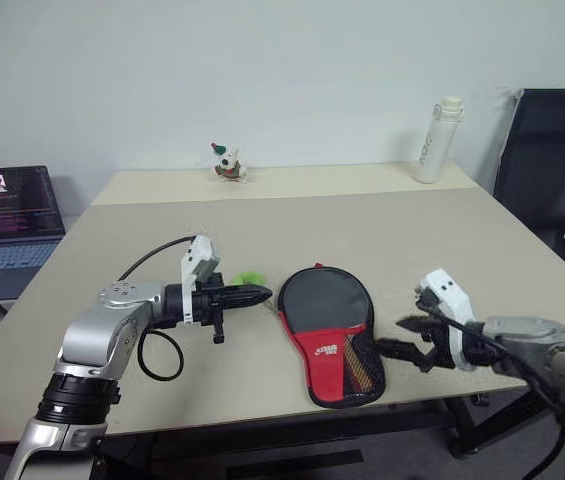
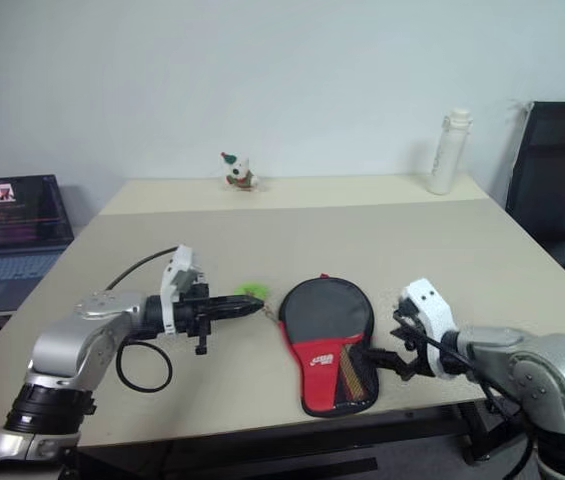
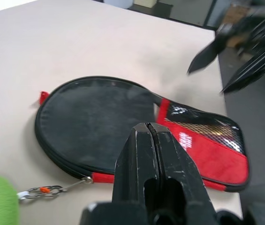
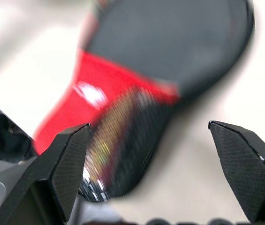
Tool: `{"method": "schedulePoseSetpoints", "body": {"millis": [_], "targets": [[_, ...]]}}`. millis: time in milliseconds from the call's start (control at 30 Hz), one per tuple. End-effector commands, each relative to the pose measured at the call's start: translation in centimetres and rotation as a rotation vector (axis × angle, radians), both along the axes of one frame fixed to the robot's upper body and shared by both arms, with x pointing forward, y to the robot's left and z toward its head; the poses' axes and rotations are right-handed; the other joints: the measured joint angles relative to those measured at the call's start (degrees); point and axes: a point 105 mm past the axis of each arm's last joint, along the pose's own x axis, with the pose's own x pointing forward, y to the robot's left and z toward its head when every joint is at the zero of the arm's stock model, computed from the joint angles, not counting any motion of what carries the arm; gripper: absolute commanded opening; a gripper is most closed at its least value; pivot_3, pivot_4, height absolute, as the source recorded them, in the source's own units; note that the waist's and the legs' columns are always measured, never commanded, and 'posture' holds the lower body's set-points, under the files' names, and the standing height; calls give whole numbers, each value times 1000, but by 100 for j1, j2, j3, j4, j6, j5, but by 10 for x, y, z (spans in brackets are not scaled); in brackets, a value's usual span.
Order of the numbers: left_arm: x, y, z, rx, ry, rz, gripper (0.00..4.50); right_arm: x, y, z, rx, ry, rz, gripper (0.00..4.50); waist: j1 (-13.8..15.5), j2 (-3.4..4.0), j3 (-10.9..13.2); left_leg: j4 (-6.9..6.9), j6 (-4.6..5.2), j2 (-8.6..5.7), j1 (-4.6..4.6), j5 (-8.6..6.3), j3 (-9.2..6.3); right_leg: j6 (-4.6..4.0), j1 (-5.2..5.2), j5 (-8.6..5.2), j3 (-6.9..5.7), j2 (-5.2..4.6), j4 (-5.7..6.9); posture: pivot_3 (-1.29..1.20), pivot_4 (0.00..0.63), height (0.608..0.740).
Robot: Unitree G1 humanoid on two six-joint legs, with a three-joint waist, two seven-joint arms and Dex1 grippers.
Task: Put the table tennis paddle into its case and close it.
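Observation:
The case (image 1: 327, 325) lies flat on the table near its front edge, round black end pointing away from me, red part and mesh pocket toward me. Its zipped edge looks closed in the left wrist view, case (image 3: 99, 122). A metal zip pull (image 3: 48, 190) links to a green tag (image 1: 249, 277). The table tennis paddle is hidden. My left gripper (image 1: 262, 294) is shut and empty, pointing at the case's left side, just short of it. My right gripper (image 1: 407, 338) stands open, empty, right of the case's red end, a little above the table.
A white bottle (image 1: 437, 140) stands at the table's far right and a small toy figure (image 1: 227, 163) at the far middle. A laptop (image 1: 7, 215) sits on a side desk to the left. A black chair (image 1: 552, 160) stands to the right.

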Motion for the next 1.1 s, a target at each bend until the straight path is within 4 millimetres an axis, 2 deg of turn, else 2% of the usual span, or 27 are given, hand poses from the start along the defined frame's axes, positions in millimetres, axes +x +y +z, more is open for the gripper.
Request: {"method": "schedulePoseSetpoints", "body": {"millis": [33,100,200,333,367,533,667,800,933,1100], "targets": [[13,11,10,-16,-41,96,0,14,23,13,67,-89,57,4467,4,-3,0,0,0,1,-1,0,-2,0,0,0,-2,1,-1,0,150,740],[24,15,6,12,-64,159,0,25,35,9,85,-95,66,4467,27,-7,1,0,0,-1,-3,0,-1,0,1,0,-1,0,-4,0,150,740],[38,23,-1,62,-86,244,859,42,48,4,106,-98,65,4500,52,-8,2,1,0,-4,-12,0,1,2,-2,2,-1,-4,-10,0,150,740],[53,31,-5,71,-91,351,2226,57,57,-2,117,-105,52,4500,77,-8,2,0,1,-6,-17,-1,1,3,-4,3,-2,-9,-15,0,150,740],[58,33,-6,68,-89,386,2705,58,59,-5,114,-105,50,4500,83,-8,2,0,0,-6,-18,-1,1,3,-4,3,-2,-9,-15,0,150,740],[83,48,-12,22,-42,592,4469,61,68,-14,121,-95,36,4500,108,-9,3,3,1,-6,-18,-1,-4,4,-4,4,-6,-9,-8,0,150,740],[89,45,-30,14,62,605,4469,60,73,-19,122,-88,27,4500,103,-9,2,2,1,-6,-14,-1,-1,5,-4,4,-4,-8,-3,0,150,740],[89,32,-47,24,157,542,4469,60,73,-21,120,-85,7,4500,102,-9,2,2,1,-6,-14,-1,-2,4,-4,4,-5,-8,-4,0,150,740],[86,29,-66,73,222,497,4469,61,72,-23,100,-100,-10,4500,104,-9,2,2,0,-7,-15,-1,-3,4,-4,5,-6,-8,-2,0,150,740],[85,29,-76,98,245,478,4469,54,77,-21,92,-133,44,4500,103,-9,2,3,0,-8,-11,-1,-2,4,-2,4,-5,-8,1,0,150,740]]}}
